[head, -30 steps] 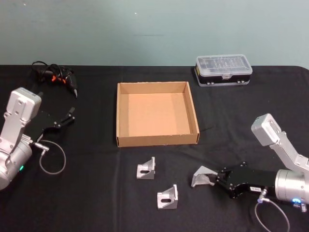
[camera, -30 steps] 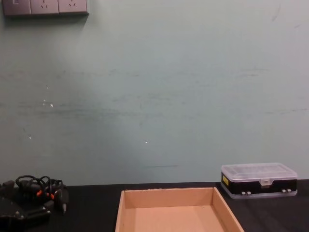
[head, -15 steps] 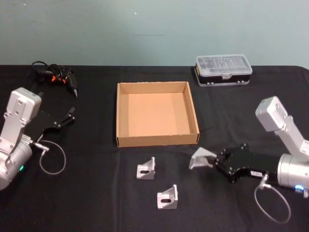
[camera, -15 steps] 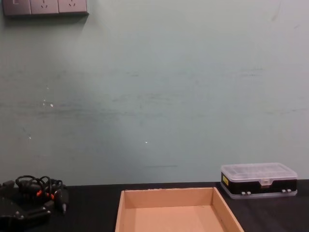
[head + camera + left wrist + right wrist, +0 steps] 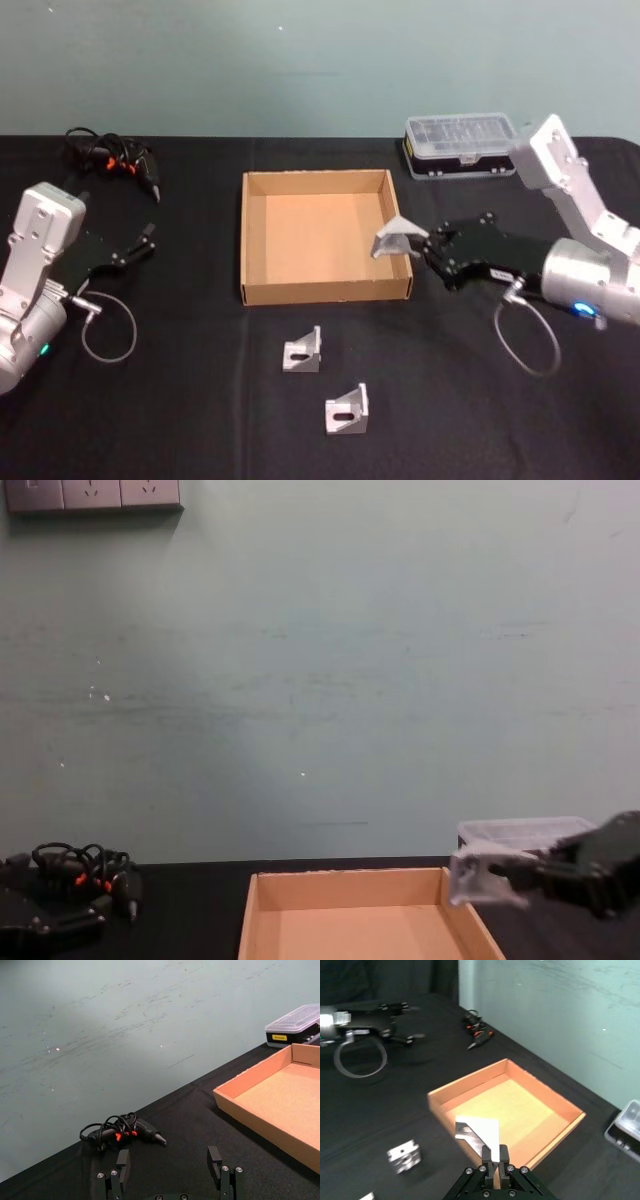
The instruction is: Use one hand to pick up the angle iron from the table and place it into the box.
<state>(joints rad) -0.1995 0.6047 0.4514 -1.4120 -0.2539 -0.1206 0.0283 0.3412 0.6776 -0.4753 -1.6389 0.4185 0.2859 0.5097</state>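
Box open on top w/ low walls, so entry from above is free; its right wall sits just under right gripper & its angle iron. Plastic case stands behind that arm; two loose angle irons lie in front of box; bare table strip btw box & left gripper

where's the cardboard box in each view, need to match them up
head view: box at table centre, right gripper holding an angle iron at its right wall, left gripper parked far left.
left wrist view: box to the right of the left gripper, clear-lidded case behind it.
right wrist view: box under the held angle iron.
chest view: box at bottom centre.
landmark: the clear-lidded case off the box's far right corner.
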